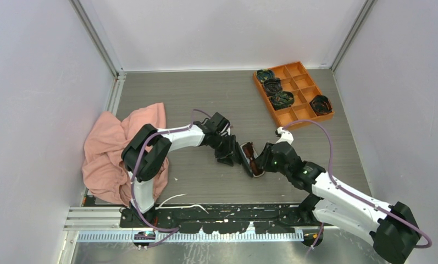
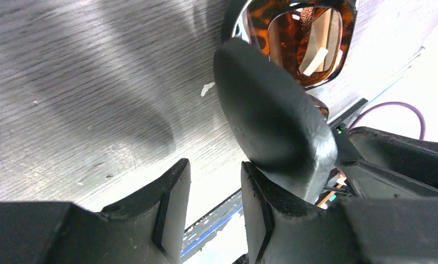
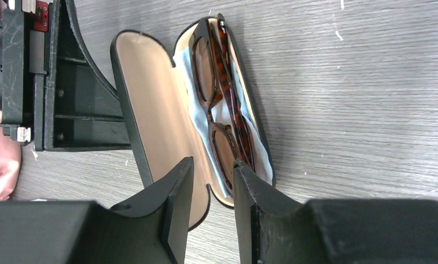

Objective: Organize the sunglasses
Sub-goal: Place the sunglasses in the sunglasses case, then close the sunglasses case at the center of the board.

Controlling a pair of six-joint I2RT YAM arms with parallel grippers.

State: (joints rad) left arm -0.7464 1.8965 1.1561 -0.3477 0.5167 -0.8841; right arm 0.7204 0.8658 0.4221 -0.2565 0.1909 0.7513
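Note:
The black glasses case (image 3: 150, 110) lies open on the table, tan lining up. The folded sunglasses (image 3: 222, 104), tortoiseshell frame with reddish-brown lenses, lie in its right half on a pale blue cloth. My right gripper (image 3: 212, 165) is open and empty, its fingertips over the case's near end by the hinge. My left gripper (image 2: 214, 168) is open and empty beside the case's raised black lid (image 2: 271, 115), with the sunglasses (image 2: 304, 38) beyond it. From above, the case (image 1: 259, 171) and sunglasses (image 1: 248, 153) sit between the left gripper (image 1: 230, 157) and the right gripper (image 1: 265, 163).
An orange compartment tray (image 1: 301, 113) at the back right holds several dark coiled bundles (image 1: 282, 99). A pink cloth (image 1: 112, 154) lies crumpled at the left, by the left arm's base. The enclosure's walls close in the table on three sides.

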